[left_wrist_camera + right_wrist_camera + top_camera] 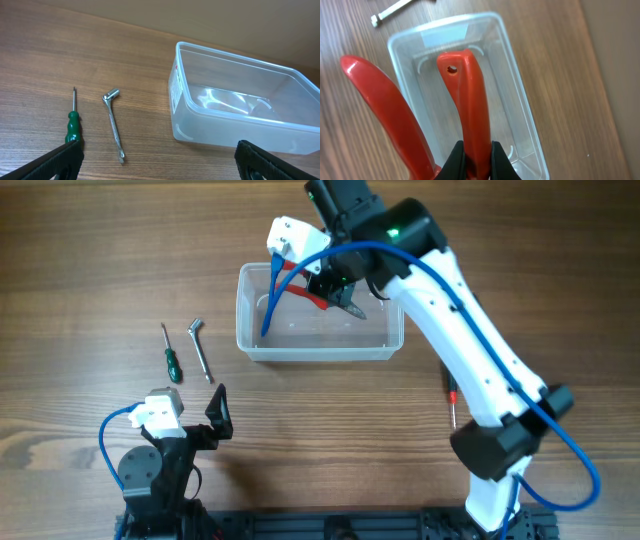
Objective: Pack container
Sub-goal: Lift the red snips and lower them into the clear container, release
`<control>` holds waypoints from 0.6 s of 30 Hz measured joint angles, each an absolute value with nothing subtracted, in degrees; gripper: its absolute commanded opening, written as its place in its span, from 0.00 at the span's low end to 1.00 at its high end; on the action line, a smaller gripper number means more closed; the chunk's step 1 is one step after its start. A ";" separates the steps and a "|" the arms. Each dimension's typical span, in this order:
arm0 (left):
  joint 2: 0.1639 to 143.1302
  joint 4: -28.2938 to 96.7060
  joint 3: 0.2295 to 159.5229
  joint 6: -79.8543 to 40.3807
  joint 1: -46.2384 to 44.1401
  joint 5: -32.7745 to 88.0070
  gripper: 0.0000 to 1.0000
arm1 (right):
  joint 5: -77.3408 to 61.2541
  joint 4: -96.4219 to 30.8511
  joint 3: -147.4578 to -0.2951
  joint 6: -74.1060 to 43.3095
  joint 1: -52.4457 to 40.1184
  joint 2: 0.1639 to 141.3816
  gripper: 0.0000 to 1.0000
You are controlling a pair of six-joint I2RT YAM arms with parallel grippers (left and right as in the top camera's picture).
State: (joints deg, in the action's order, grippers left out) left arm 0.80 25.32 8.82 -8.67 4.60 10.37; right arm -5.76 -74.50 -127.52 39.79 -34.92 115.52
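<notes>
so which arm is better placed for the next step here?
Right. The right gripper is shut on the red-handled pliers above the container, so it likely only has to lower and release. The left gripper is open and empty, back by the green screwdriver and wrench.

Overhead looks straight down; left wrist low and level, right wrist close above — all share the container (310, 330).

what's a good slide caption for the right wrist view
Right hand holds red-handled pliers over the clear container.

Bright, even light, soft shadows; glare streaks the container (227, 100); near fingers (52, 162) blur.
</notes>
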 measured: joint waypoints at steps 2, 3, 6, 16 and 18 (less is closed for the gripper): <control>0.80 25.32 8.82 -8.69 4.60 10.37 1.00 | -5.30 -74.48 -127.50 40.93 -34.68 118.34 0.04; 0.80 25.34 8.82 -8.69 4.60 10.37 1.00 | -4.99 -74.48 -127.46 41.34 -34.59 120.14 0.04; 0.80 25.32 8.82 -8.67 4.60 10.37 1.00 | -4.64 -74.28 -127.09 41.71 -34.57 125.64 0.04; 0.80 25.32 8.82 -8.69 4.60 10.37 1.00 | -4.95 -74.13 -126.76 39.20 -34.57 136.79 0.04; 0.80 25.32 8.82 -8.69 4.60 10.37 1.00 | -5.10 -74.13 -126.76 38.02 -34.57 138.39 0.04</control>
